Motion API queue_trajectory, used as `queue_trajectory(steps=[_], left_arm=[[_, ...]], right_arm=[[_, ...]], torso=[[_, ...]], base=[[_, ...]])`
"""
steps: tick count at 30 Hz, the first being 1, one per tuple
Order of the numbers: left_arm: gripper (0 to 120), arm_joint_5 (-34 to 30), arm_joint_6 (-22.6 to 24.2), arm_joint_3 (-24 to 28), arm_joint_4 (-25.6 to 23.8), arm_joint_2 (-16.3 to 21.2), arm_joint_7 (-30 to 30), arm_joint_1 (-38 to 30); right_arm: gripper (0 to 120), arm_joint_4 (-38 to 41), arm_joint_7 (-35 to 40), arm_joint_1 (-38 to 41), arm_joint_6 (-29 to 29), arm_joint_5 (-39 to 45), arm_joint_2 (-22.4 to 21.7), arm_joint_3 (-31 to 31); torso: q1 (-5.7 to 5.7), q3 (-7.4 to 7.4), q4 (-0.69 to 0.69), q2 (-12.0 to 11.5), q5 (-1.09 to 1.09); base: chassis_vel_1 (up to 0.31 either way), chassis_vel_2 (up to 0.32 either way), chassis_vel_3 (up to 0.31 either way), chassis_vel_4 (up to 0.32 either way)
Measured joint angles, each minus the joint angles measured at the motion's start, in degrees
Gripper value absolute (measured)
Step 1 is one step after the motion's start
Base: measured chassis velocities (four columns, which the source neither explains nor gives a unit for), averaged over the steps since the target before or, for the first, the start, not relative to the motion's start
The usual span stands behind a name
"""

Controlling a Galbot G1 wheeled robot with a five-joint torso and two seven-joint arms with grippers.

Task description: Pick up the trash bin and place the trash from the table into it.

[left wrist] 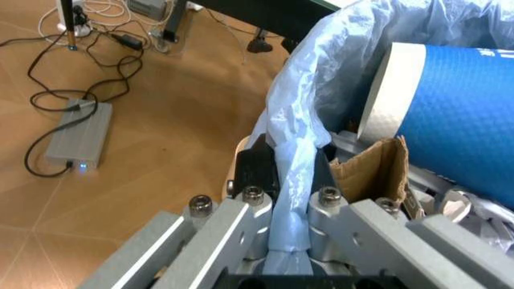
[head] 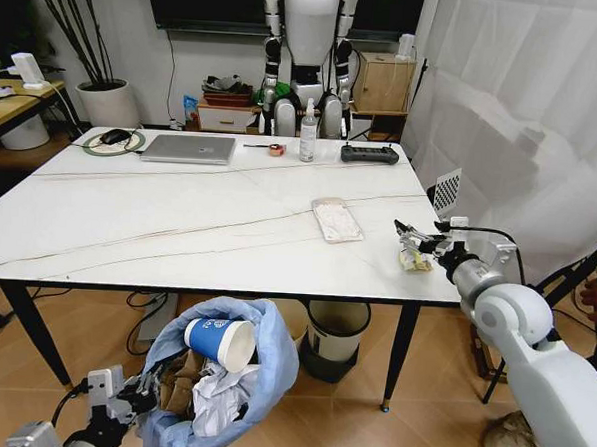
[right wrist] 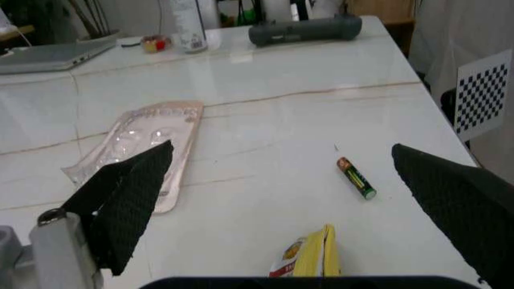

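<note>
Our right gripper (right wrist: 313, 198) is spread wide over the table's (head: 178, 227) near right corner, and the yellow wrapper (right wrist: 309, 259) lies right under it, between the fingers. Our left gripper (left wrist: 277, 180) pinches the trash bin's (head: 220, 380) bag, low on the left

The large white marble-look bench (head: 178, 227) with a black edge carries a flat clear plastic packet (head: 337, 220), a yellow wrapper (right wrist: 313, 260), a small battery (right wrist: 356, 177), a silver laptop (head: 189, 149), a clear spray bottle (head: 308, 132) and a dark controller (head: 369, 154).
</note>
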Motion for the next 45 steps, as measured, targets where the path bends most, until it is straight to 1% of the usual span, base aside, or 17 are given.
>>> queue_trajectory(steps=[3,6,8,12,18,27,33,35,38,39,40,41,42,44,45], left_arm=[[0,-0.03,0.00,0.03,0.05,0.02,-0.06,-0.12],[0,-0.04,0.03,0.18,0.42,0.03,-0.14,-0.40],[0,-0.04,0.04,0.20,0.48,0.03,-0.15,-0.46],[0,-0.10,0.10,0.16,0.60,0.10,-0.22,-0.66],[0,-0.54,0.19,0.07,0.79,0.49,-0.31,-0.98],[0,-0.64,0.26,0.36,1.19,0.33,-0.42,-1.53],[0,-0.94,0.32,0.32,1.20,0.34,-0.55,-1.85],[0,-1.01,0.33,0.31,1.20,0.32,-0.59,-1.90],[0,-1.06,0.34,0.31,1.20,0.31,-0.64,-1.91],[0,-1.07,0.34,0.30,1.20,0.31,-0.64,-1.90],[0,-1.12,0.34,0.26,1.21,0.34,-0.65,-1.92],[0,-1.12,0.34,0.26,1.21,0.34,-0.65,-1.92],[0,-1.17,0.34,0.24,1.21,0.36,-0.67,-1.97],[0,-1.24,0.34,0.23,1.21,0.36,-0.69,-2.04],[0,-1.28,0.34,0.23,1.21,0.36,-0.72,-2.09]], right_arm=[[100,-1.00,-0.17,1.25,-1.42,0.78,-0.37,-0.67],[100,-3.49,-1.00,4.39,-3.01,1.57,-1.00,-2.44],[100,-4.24,-1.27,5.19,-3.15,1.66,-1.13,-3.01],[100,-8.65,-2.90,7.95,-3.26,1.70,-1.34,-5.01],[99,-13.18,-4.29,8.36,-2.64,-0.08,-1.05,-5.18],[99,-15.56,-4.87,9.81,-1.83,-0.70,-1.12,-5.57],[95,-16.61,-5.48,10.19,-1.26,-1.75,-1.19,-6.37],[91,-17.03,-5.64,10.34,-1.03,-2.26,-1.19,-6.71],[80,-17.86,-5.89,10.61,-0.59,-3.12,-1.04,-7.10],[79,-17.94,-5.90,10.63,-0.54,-3.21,-1.03,-7.11],[74,-17.99,-5.91,10.64,-0.48,-3.31,-1.02,-7.12],[74,-17.99,-5.91,10.64,-0.48,-3.31,-1.02,-7.12],[67,-17.98,-5.91,10.64,-0.47,-3.37,-1.04,-7.13],[62,-17.89,-5.91,10.63,-0.46,-3.41,-1.09,-7.14],[55,-17.58,-5.88,10.56,-0.51,-3.41,-1.16,-7.14]], torso=[[0.00,0.00,0.00,0.00,0.00],[0.00,0.00,-0.01,0.00,0.00],[0.00,0.00,0.00,0.00,0.00],[0.00,0.00,0.00,0.00,0.00],[0.00,0.00,-0.01,0.00,0.00],[0.00,0.00,0.00,0.00,0.00],[-0.01,-0.01,0.00,0.00,0.00],[-0.01,-0.01,0.00,0.00,-0.01],[-0.01,-0.01,0.00,0.00,0.00],[-0.01,-0.01,0.00,0.00,-0.01],[-0.01,-0.01,-0.01,0.00,-0.01],[-0.01,-0.01,-0.01,0.00,-0.01],[-0.01,-0.01,0.00,0.00,-0.01],[-0.01,-0.01,0.00,0.00,-0.01],[-0.01,0.00,0.00,0.00,0.00]], base=[[0.000,0.000,0.000,0.000],[0.000,0.000,0.000,0.000],[0.000,0.000,0.000,0.000],[0.000,0.000,0.000,0.000],[0.000,0.000,0.000,0.000],[0.000,0.000,0.000,0.000],[0.000,0.000,0.000,0.000],[0.000,0.000,0.000,0.000],[0.000,0.000,0.000,0.000],[0.000,0.000,0.000,0.000],[0.000,0.000,0.000,0.000],[0.000,0.000,0.000,0.000],[0.000,0.000,0.000,0.000],[0.000,0.000,0.000,0.000],[0.000,0.000,0.000,0.000]])
